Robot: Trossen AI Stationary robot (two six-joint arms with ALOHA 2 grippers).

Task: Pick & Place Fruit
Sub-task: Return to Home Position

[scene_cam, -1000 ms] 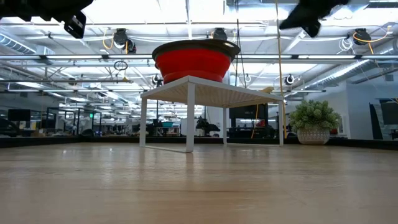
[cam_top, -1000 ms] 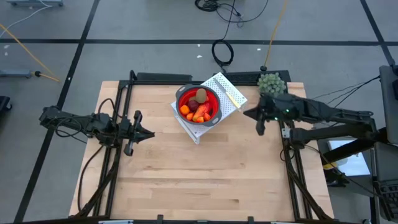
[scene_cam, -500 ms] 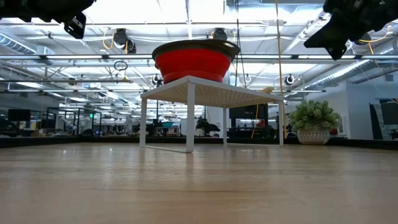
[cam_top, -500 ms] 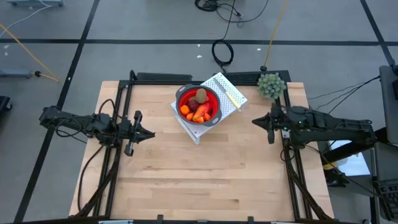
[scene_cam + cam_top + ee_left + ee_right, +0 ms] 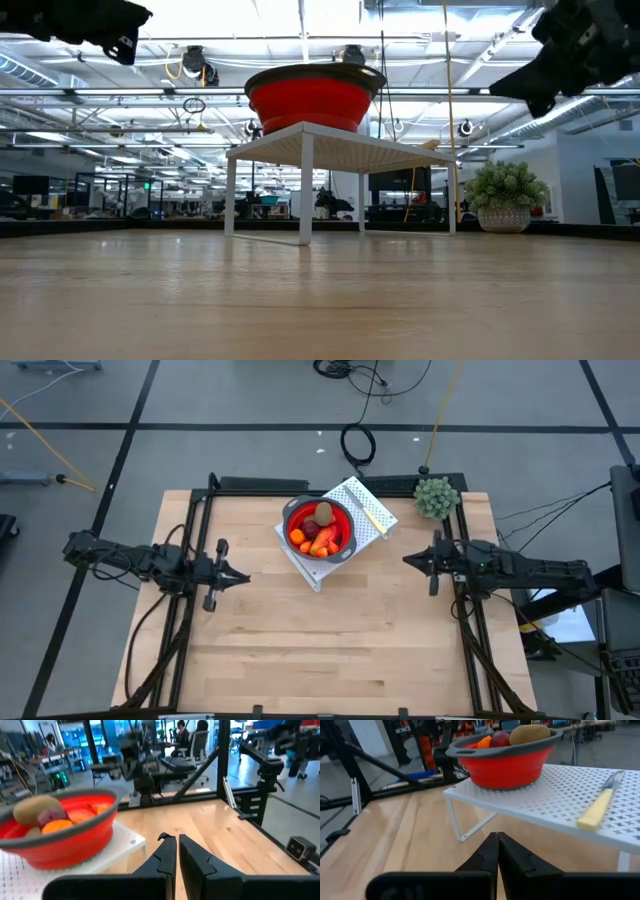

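Fruit [image 5: 318,532] all in the red strainer bowl [image 5: 310,105]: brown oval [image 5: 324,513] on the far side of the pile, dark red ball [image 5: 311,528] beside it, orange bits [image 5: 298,538] toward the bowl's left rim, a longer red-and-yellow piece [image 5: 326,543] on the near side. The bowl stands on a white perforated shelf [image 5: 352,495] that is set at an angle near the middle of the table's [image 5: 330,650] far edge. The bowl takes the left part of the shelf. A pale-handled knife [image 5: 372,512] lies flat on the shelf's right part, just beside the bowl but apart from it. A green bushy plant [image 5: 437,497] sits at the table's far right corner, well clear of the shelf. Left claw [image 5: 243,576] is near the table's left edge, pointing inward toward the middle. In its wrist view the fingers are together with only a thin slit between them, and nothing is held. Right claw [image 5: 407,559] is near the table's right edge, nearer than the plant, pointing inward toward the shelf, fingers pressed together and empty. In the low view both claws hang high above the table surface, one on either side of the shelf.
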